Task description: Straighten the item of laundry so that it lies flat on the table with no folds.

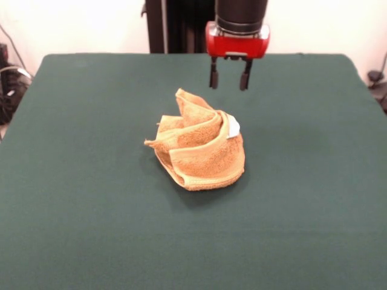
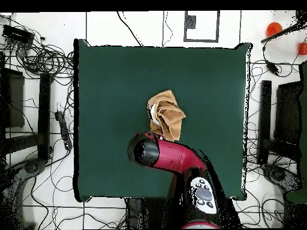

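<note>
- Front view shows the towel [image 1: 198,147] bunched in a heap near the middle of the table [image 1: 72,181], several layers folded over one another, with a raised peak on the robot's side and a white label [image 1: 233,127] showing on the upper fold.
- The gripper [image 1: 229,80] hangs above the table just behind the heap, its two fingers [image 1: 213,77] spread with an empty gap between them, holding nothing and not touching the cloth.
- Overhead view puts the towel [image 2: 166,115] a little toward the far side from the base, with the arm's red and black head [image 2: 154,151] just beside it on the base side; the fingers are hidden there.
- Risk: closing on the thick middle of the heap would likely catch several layers at once, so a lift or pull would drag the whole bundle instead of opening it.
- Risk: coming down on the peak could press the folds flatter and tighter, making edges harder to find.
- Risk: a shallow pinch on loose terry may slip off partway through a pull, leaving the towel half open and twisted.
- Risk: the green surface looks felt-like, so a dragged towel may cling and roll under itself, adding a fold.
- Risk: a long pull could carry the cloth toward a table edge, though it now lies well apart from every edge.
- Which corner is free cannot be told from either view.
</note>
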You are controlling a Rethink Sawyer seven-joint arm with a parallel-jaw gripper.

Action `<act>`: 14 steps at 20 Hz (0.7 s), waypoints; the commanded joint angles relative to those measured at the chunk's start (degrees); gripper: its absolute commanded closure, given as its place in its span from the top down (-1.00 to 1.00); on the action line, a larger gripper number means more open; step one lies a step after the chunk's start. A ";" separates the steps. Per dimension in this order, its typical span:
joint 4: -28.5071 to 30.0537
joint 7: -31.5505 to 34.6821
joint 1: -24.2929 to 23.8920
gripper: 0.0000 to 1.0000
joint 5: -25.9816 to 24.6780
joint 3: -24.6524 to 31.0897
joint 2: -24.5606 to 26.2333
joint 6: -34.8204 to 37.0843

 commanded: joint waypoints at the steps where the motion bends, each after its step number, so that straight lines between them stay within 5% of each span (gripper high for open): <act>1: -1.16 9.39 1.45 1.00 0.55 1.54 0.17 4.36; 14: -1.55 8.86 0.87 1.00 0.73 2.08 0.23 5.05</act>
